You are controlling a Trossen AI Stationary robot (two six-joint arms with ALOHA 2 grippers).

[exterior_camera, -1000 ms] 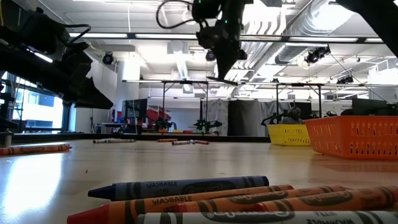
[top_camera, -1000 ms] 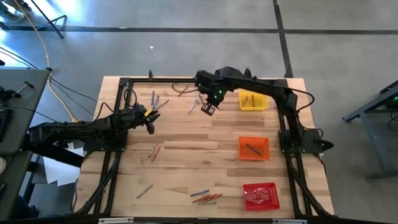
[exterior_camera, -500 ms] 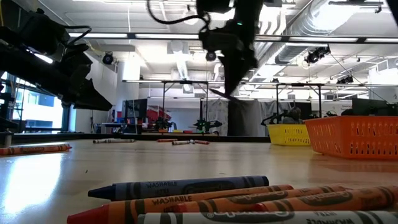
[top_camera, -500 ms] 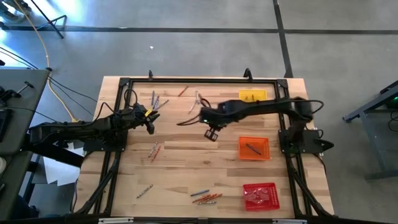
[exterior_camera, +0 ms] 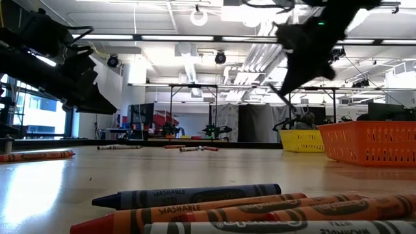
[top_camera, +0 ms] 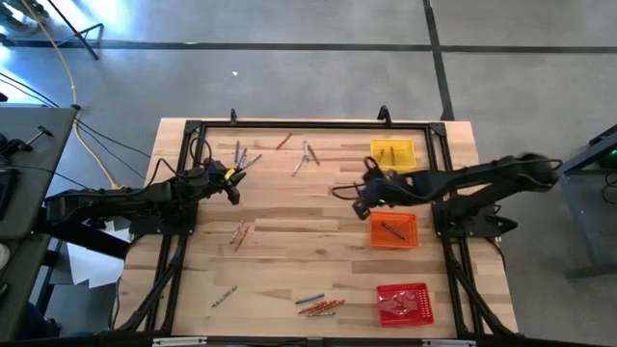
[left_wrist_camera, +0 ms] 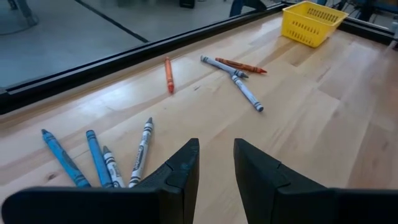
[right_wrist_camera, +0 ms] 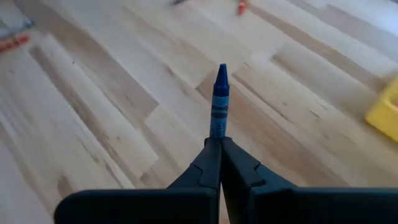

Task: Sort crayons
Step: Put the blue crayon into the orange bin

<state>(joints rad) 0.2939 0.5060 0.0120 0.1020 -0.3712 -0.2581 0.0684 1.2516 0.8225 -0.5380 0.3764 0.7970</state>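
Crayons lie loose on the wooden table: a group at the far left (top_camera: 241, 157), four at the far middle (top_camera: 307, 157), some at the left middle (top_camera: 238, 233) and a bunch near the front edge (top_camera: 318, 305). My right gripper (top_camera: 359, 200) hangs over the table just left of the orange tray (top_camera: 394, 229), shut on a blue crayon (right_wrist_camera: 219, 99). At the left, my left gripper (left_wrist_camera: 216, 155) is open with nothing between its fingers. It points across the table, past the right of the far-left crayons (left_wrist_camera: 99, 163). My right gripper pinches the blue crayon's blunt end (right_wrist_camera: 216, 132) between its two fingertips. The crayon sticks straight out ahead of the fingers, in line with them, its pointed tip (right_wrist_camera: 222, 68) leading. The fingers slant down from above. The crayon is lifted clear of the table.
Three square mesh trays stand along the right side: yellow (top_camera: 392, 154) at the far end with two crayons in it, the orange tray in the middle with one dark crayon, red (top_camera: 403, 302) nearest. A dark frame (top_camera: 289, 123) runs along the table's edges.
My right gripper has swung from the far middle of the table toward the near edge and then toward the right, sinking a little and turning its wrist. It now hangs beside the orange tray and has stayed shut.
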